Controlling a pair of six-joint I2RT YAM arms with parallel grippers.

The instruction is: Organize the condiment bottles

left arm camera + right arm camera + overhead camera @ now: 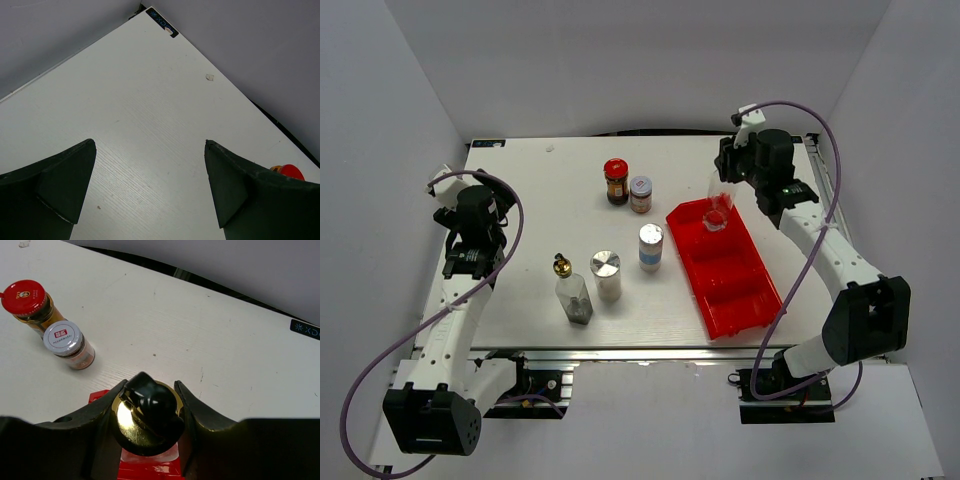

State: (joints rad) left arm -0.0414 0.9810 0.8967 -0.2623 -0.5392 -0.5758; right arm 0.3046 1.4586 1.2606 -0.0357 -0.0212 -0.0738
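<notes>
From above, the right gripper (723, 188) holds a clear glass bottle (717, 212) upright by its neck, with the far end of the red bin (740, 290) beneath it.

Left wrist: the left gripper (150, 150) gapes wide, matte white table (150, 75) ahead and a red jar lid beyond the right jaw.

Right wrist: the jaws flank the round gold stopper (147, 415). Smooth glass looks slippery and breakable, so the neck seems the surest hold.

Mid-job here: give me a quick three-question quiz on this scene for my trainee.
1. True or false: the left gripper is shut.
2. Where does the right gripper hold the bottle? A. at the far end of the bin; B. at the bin's near end; C. over bare table.
3. Fill in: ___ containers stand on the table outside the bin.
Key: 1 false; 2 A; 3 five.
</notes>
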